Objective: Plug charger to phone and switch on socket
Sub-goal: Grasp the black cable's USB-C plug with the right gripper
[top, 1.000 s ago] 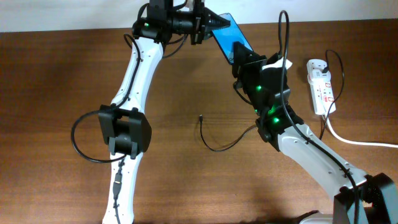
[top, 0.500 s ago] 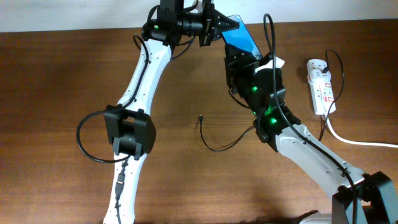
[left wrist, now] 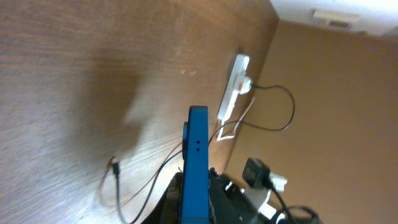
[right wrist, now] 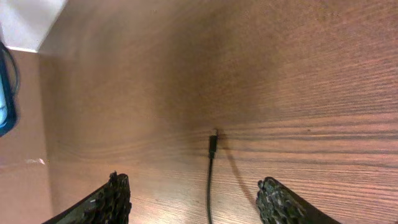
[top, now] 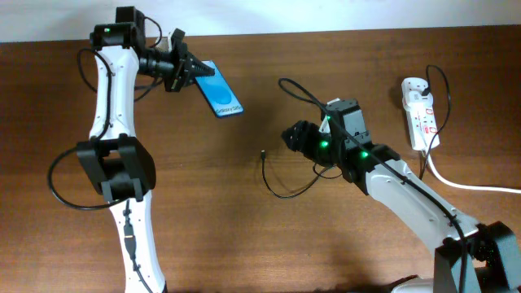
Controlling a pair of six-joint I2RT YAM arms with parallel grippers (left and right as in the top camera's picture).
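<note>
My left gripper (top: 187, 71) is shut on one end of the phone (top: 220, 96), a black-framed slab with a bright blue screen, held just left of the table's middle. In the left wrist view the phone (left wrist: 196, 158) shows edge-on between the jaws. The charger (top: 281, 192) is a thin black cable curving across the table's middle, with its plug tip (top: 263, 153) free. My right gripper (top: 291, 137) stands open just right of that tip. In the right wrist view the plug tip (right wrist: 213, 144) lies ahead, between the spread fingers (right wrist: 115, 194). The socket (top: 419, 110) lies at the far right.
A thick white cord (top: 466, 184) runs from the socket off the right edge. A black lead (top: 438, 81) loops up from the socket's plug. The table's back edge meets a white wall. The left wrist view shows the socket (left wrist: 234, 87) and the right arm (left wrist: 261, 180).
The left arm has swung left, carrying the phone from top middle to just left of the middle. The right gripper has opened, left the phone and come down beside the cable's tip.
</note>
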